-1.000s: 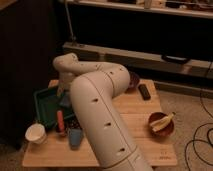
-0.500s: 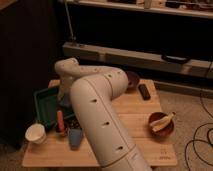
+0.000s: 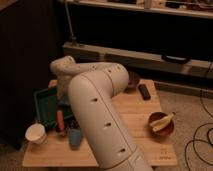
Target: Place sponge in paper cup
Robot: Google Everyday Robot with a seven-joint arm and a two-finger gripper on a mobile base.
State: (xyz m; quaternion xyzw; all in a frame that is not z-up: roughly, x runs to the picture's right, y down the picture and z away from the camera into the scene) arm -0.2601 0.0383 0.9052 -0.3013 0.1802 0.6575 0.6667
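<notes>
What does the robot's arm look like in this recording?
The arm is thick, rounded and off-white, built of smooth tubular segments with bulbous joints. Small dark oval holes dot its near segment. No cables show on it. The gripper sits over the middle of the green tray, largely hidden behind the arm.

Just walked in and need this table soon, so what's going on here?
The robot's arm reaches across the wooden table, its gripper shut low over the green tray, mostly hidden behind the arm. What it holds is not visible; the sponge cannot be seen. The paper cup stands at the table's left edge, near a blue cup.
</notes>
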